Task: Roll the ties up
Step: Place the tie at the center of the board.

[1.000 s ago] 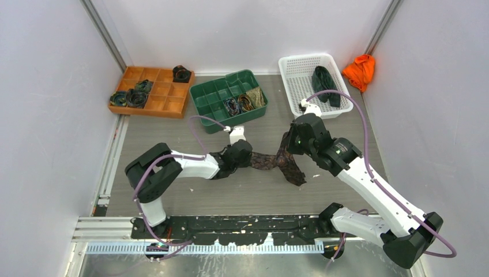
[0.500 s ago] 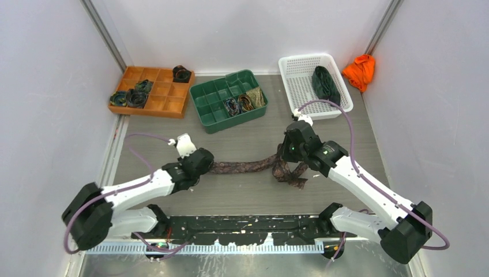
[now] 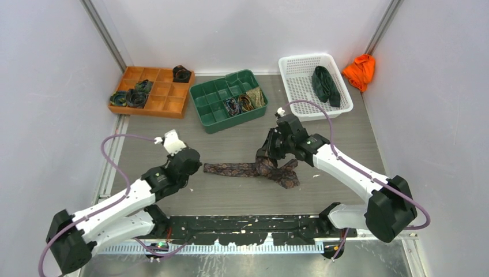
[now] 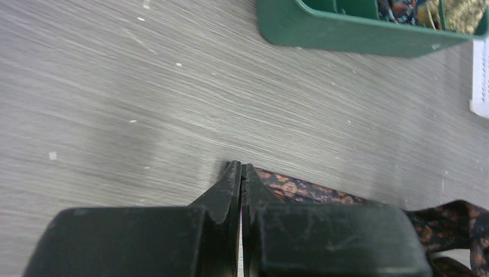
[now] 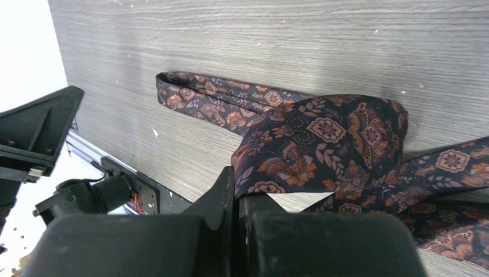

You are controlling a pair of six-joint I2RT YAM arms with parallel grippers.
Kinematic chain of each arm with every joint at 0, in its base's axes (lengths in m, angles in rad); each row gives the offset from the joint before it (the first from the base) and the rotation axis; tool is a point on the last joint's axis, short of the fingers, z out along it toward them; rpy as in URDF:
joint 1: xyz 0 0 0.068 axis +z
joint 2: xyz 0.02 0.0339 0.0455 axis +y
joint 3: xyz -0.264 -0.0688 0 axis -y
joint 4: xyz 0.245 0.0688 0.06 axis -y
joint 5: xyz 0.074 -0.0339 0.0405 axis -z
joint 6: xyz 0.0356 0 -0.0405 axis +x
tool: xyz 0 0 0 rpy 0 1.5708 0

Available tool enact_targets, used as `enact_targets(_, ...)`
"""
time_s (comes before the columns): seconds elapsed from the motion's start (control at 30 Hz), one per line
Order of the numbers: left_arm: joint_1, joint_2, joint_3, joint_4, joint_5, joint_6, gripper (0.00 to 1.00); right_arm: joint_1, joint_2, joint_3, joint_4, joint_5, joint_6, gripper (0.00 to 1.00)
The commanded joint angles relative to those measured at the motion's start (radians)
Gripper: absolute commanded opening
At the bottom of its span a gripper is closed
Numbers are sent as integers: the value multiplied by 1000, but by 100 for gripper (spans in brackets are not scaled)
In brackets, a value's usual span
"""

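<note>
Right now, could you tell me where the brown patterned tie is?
The brown patterned tie lies mid-table in the top view, in front of the green tray, pinched by the right fingers.

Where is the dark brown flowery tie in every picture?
Top external: the dark brown patterned tie lies in the middle of the grey wood-grain table.
Left wrist: the tie is at the lower right, beside the tip of the shut left gripper.
Right wrist: the tie runs across the middle, with one fold pinched in the right gripper.
Shared landmark: the table beneath it.
</note>
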Motion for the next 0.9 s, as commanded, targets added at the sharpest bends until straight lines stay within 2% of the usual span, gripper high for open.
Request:
enact_targets(0.0,0,133,-16,284,144,69,0,-34,-14,13,2,23,-2,1)
enact_targets(0.13,-54,327,53,427,185,113,0,-76,-72,17,-132,176,-35,2)
enact_targets(0.23,-86,462,117,504,217,144,0,-121,-86,20,-226,284,-44,10)
enact_targets(0.3,-100,539,150,534,228,147,0,-147,-84,20,-270,333,-43,25)
enact_targets(0.37,-107,606,166,569,230,146,0,-158,-80,19,-300,397,-41,33)
enact_targets(0.4,-107,630,167,585,222,143,0,-161,-79,20,-318,445,-39,40)
enact_targets(0.57,-107,709,165,602,171,145,0,-190,-41,57,-440,689,-23,73)
enact_targets(0.6,-107,718,161,602,161,145,0,-199,-33,63,-458,719,-19,75)
enact_targets(0.7,-107,726,143,595,145,134,0,-206,-47,82,-487,762,-19,76)
enact_targets(0.87,-107,702,85,565,104,82,0,-191,-187,57,-421,554,-83,71)
